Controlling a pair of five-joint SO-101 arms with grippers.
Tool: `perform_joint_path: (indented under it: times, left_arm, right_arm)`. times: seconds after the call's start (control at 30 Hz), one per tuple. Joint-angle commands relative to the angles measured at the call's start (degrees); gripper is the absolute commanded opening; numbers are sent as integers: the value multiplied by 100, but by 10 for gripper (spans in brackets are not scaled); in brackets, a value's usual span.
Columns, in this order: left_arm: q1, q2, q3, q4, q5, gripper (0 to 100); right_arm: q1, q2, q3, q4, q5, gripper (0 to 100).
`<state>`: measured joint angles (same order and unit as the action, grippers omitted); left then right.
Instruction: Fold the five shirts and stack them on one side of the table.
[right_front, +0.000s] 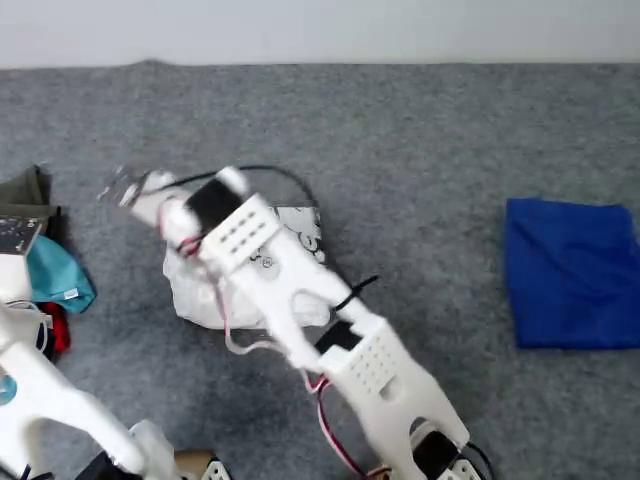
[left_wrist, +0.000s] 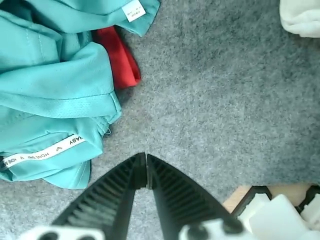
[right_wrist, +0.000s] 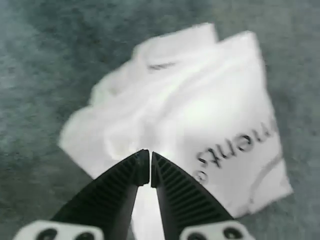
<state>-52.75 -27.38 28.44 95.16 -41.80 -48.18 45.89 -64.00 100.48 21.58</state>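
Now: white shirt (right_wrist: 200, 100) bunched mid-worktop (right_front: 420, 130); right hand (right_wrist: 145, 156) clenched above it, apparently empty. Open jaws first, pinch single edge, spread flat before folding. Left hand (left_wrist: 146, 159) clenched near teal shirt (left_wrist: 50, 100). Stack beside folded blue shirt (right_front: 570, 270), right side.

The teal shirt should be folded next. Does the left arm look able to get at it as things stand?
Probably yes: the left pincer hangs shut over bare table right beside the teal shirt, nothing lying between them. It would have to open first.
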Motion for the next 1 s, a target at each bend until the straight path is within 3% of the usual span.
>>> perform_joint_path:
  times: [0.0, 0.17, 0.4, 0.5, 0.7, 0.97]
  left_arm:
    - [-18, -149, -171, -88, -44, 8]
    - [9, -149, -171, -88, -44, 8]
    - [-26, -149, -171, -53, -44, 8]
    - [-26, -149, -171, -53, -44, 8]
    - [-26, -149, -171, -53, -44, 8]
    - [-18, -149, -171, -53, -44, 8]
  right_arm:
    - [549, -391, 229, 224, 70, 10]
    - [295, 242, 624, 48, 70, 10]
    - [-1086, 681, 343, 31, 44, 10]
    - [-1323, 620, -176, 207, 53, 10]
    - [-787, 277, -862, 233, 62, 10]
    - [681, -224, -835, 259, -26, 10]
